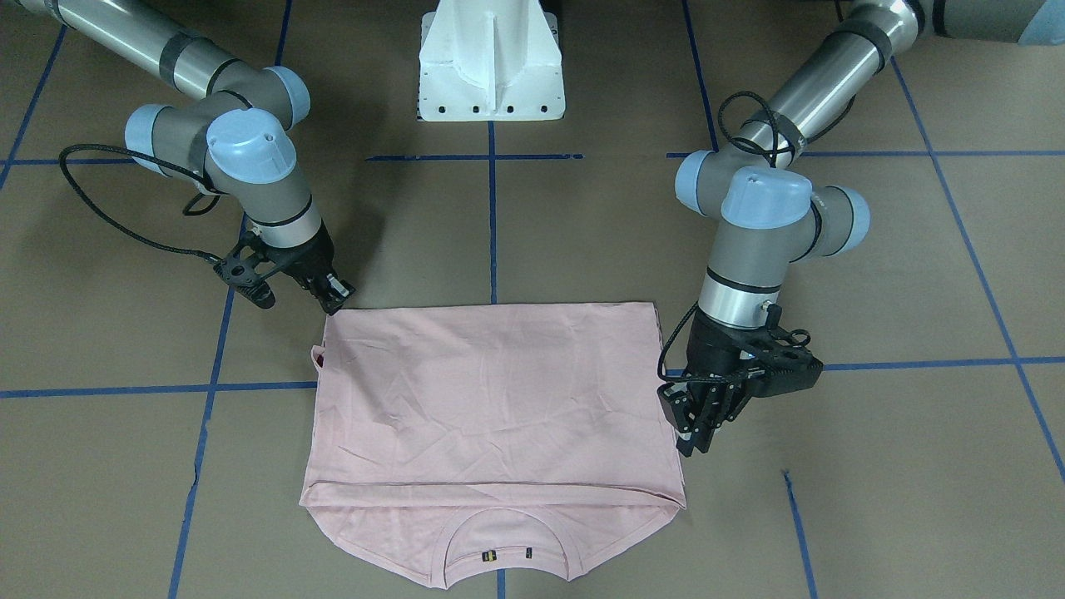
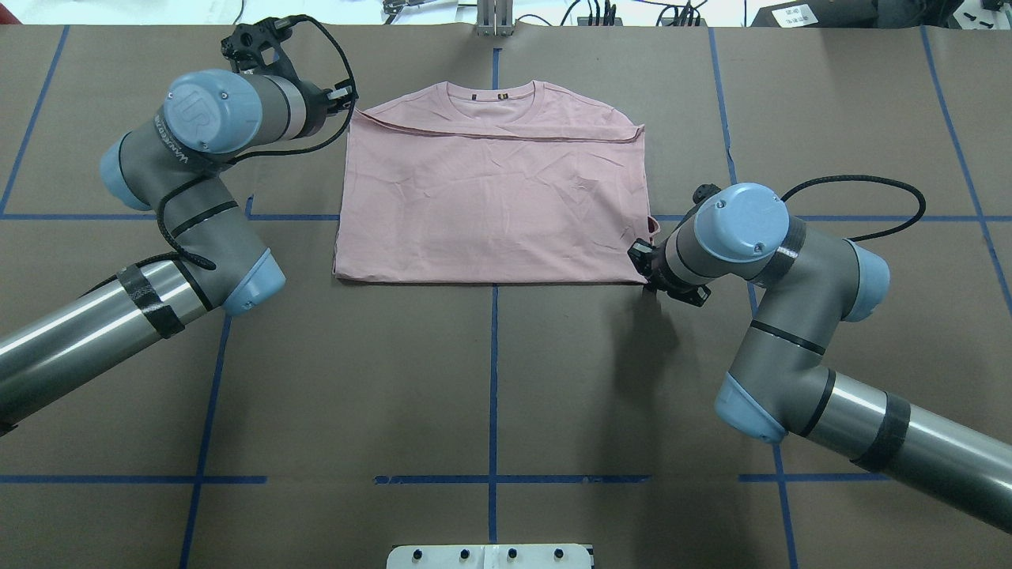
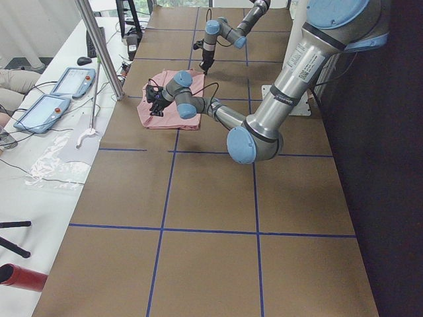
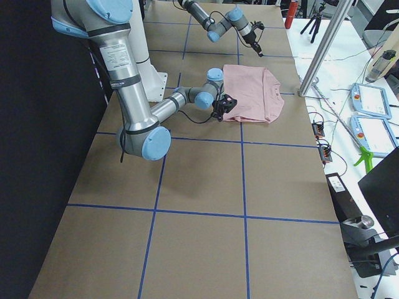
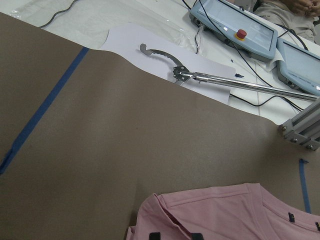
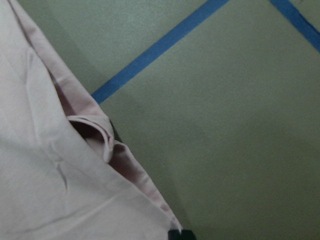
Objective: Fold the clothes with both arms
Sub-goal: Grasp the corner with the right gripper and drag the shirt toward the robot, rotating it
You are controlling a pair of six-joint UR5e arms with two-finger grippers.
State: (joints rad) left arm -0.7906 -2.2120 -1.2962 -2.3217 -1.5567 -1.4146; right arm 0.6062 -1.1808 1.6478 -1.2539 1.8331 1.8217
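T-shirt (image 2: pixel 490 205) collar away from pedestal (image 1: pixel 491 66), long axis crosswise.

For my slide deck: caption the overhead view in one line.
Pink T-shirt folded once on the brown table, left gripper and right gripper at diagonally opposite corners.

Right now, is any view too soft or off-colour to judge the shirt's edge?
Right wrist view: soft focus, table tinted green, T-shirt edge blurry; left wrist view: sharp, table brown; overhead view: even light, soft shadow beside the right arm.
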